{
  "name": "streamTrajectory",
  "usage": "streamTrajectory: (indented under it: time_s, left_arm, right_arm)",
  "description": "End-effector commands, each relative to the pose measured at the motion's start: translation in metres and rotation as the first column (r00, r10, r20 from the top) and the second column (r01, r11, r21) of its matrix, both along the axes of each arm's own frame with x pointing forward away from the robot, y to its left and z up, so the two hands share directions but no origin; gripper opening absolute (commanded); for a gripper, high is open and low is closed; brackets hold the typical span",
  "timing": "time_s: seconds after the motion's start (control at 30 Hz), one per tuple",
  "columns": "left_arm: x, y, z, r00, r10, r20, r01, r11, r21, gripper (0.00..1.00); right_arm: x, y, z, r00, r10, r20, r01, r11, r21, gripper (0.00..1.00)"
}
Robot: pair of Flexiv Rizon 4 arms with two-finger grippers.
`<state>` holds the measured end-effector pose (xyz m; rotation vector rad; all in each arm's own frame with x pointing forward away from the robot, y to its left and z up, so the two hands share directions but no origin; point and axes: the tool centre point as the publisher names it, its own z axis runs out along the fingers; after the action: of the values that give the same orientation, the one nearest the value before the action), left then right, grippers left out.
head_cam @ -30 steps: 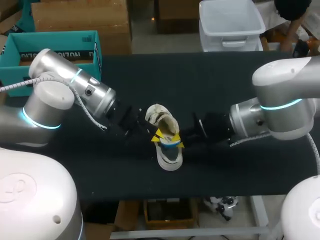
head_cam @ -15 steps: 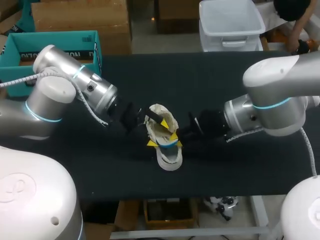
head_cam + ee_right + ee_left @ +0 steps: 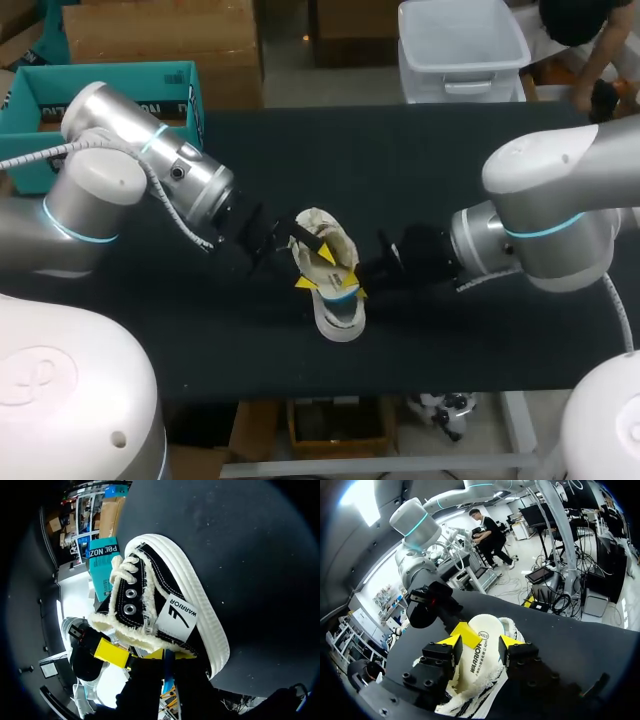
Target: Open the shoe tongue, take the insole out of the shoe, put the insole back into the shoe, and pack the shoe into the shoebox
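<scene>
A black canvas shoe with a white sole and cream fleece lining stands upright mid-table. A smooth cream insole with print stands up out of the fleecy opening. My left gripper comes in from the left, and its fingers press the insole's two sides. My right gripper comes in from the right and is shut on the insole's edge, its blue underside showing. The teal shoebox stands open at the table's back left.
Both arms meet over the middle of the black table. The shoebox's teal wall lies beyond the shoe in the right wrist view.
My left gripper's fingers were together over the shoe, spread wide over its opening, and now have narrowed onto the insole. The right arm moved slightly in and down, still holding the insole.
</scene>
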<state>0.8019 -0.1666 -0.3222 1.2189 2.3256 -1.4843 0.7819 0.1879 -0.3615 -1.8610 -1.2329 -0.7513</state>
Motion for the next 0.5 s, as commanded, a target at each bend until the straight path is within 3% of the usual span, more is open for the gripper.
streamTrajectory:
  time_s: [0.03, 0.07, 0.1, 0.13, 0.37, 0.43, 0.5]
  left_arm:
    - [-0.001, 0.009, 0.008, 1.0, 0.021, -0.005, -0.021, 1.0, -0.011, 0.5]
    - [0.0, 0.011, 0.01, 1.0, 0.021, -0.005, -0.021, 1.0, -0.014, 0.55]
    - [0.002, 0.017, 0.015, 1.0, 0.027, -0.012, -0.028, 0.999, -0.025, 0.71]
    - [0.003, 0.021, 0.018, 0.999, 0.035, -0.011, -0.035, 0.999, -0.029, 0.76]
    - [0.006, 0.034, 0.032, 0.997, 0.073, -0.027, -0.074, 0.997, -0.036, 0.79]
    - [0.007, 0.038, 0.036, 0.995, 0.099, -0.027, -0.1, 0.995, -0.026, 0.81]
    - [0.009, 0.042, 0.042, 0.994, 0.101, -0.035, -0.102, 0.994, -0.025, 0.84]
  right_arm:
    - [-0.001, 0.004, 0.001, 1.0, 0.005, 0.002, -0.004, 0.998, -0.062, 0.0]
    - [-0.001, 0.005, 0.0, 1.0, 0.009, 0.006, -0.009, 0.998, -0.065, 0.0]
    - [-0.001, 0.006, -0.003, 1.0, 0.019, 0.016, -0.018, 0.996, -0.086, 0.0]
    - [0.0, 0.007, -0.005, 0.999, 0.025, 0.023, -0.023, 0.995, -0.093, 0.0]
    - [0.004, 0.01, -0.01, 0.997, 0.042, 0.057, -0.035, 0.992, -0.125, 0.0]
    - [0.003, 0.008, -0.007, 0.997, 0.039, 0.068, -0.03, 0.992, -0.125, 0.24]
    - [0.0, 0.006, -0.003, 0.996, 0.034, 0.079, -0.023, 0.991, -0.13, 0.4]
